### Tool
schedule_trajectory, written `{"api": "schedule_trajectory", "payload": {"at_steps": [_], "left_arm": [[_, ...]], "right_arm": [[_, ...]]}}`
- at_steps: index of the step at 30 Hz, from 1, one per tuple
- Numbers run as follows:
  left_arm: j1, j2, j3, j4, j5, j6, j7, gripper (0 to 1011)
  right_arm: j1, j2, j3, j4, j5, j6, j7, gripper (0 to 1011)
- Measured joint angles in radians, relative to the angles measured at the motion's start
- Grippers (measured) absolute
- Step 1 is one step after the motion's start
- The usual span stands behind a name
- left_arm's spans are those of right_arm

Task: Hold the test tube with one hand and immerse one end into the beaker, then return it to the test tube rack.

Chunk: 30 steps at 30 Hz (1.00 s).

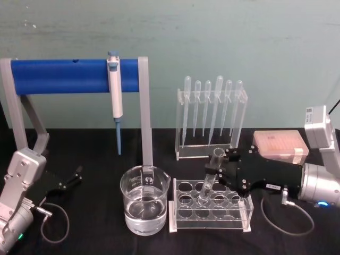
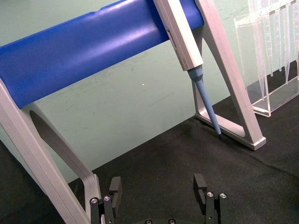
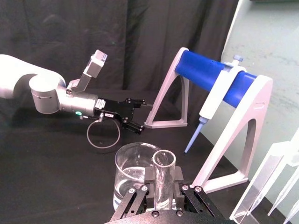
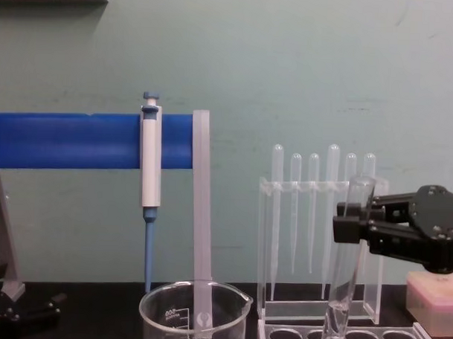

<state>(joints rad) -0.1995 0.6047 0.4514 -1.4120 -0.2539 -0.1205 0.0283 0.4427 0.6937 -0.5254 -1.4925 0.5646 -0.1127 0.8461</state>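
My right gripper (image 1: 219, 169) is shut on the upper part of the test tube (image 1: 211, 176), a clear glass tube that leans slightly. The tube's lower end reaches down into a hole of the clear tube rack (image 1: 210, 211). In the chest view the test tube (image 4: 348, 255) runs from the right gripper (image 4: 351, 222) down to the rack (image 4: 340, 338). The right wrist view shows the tube's open rim (image 3: 163, 158) between the fingers (image 3: 149, 179). The beaker (image 1: 144, 207), partly filled with water, stands just left of the rack. My left gripper (image 1: 74, 178) rests open at the far left.
A blue-barred stand (image 1: 74, 75) with a white-and-blue pipettor (image 1: 115, 87) rises behind the beaker. A clear holder of plastic pipettes (image 1: 211, 114) stands behind the rack. A pink tip box (image 1: 279, 144) sits at the right. Black cloth (image 1: 90, 234) covers the table.
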Motion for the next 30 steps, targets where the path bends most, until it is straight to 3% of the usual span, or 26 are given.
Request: {"api": "schedule_trajectory", "payload": {"at_steps": [30], "left_arm": [[0.000, 0.000, 0.000, 0.000, 0.000, 0.000, 0.000, 1000]], "right_arm": [[-0.028, -0.025, -0.017, 0.050, -0.028, -0.022, -0.003, 228]]}}
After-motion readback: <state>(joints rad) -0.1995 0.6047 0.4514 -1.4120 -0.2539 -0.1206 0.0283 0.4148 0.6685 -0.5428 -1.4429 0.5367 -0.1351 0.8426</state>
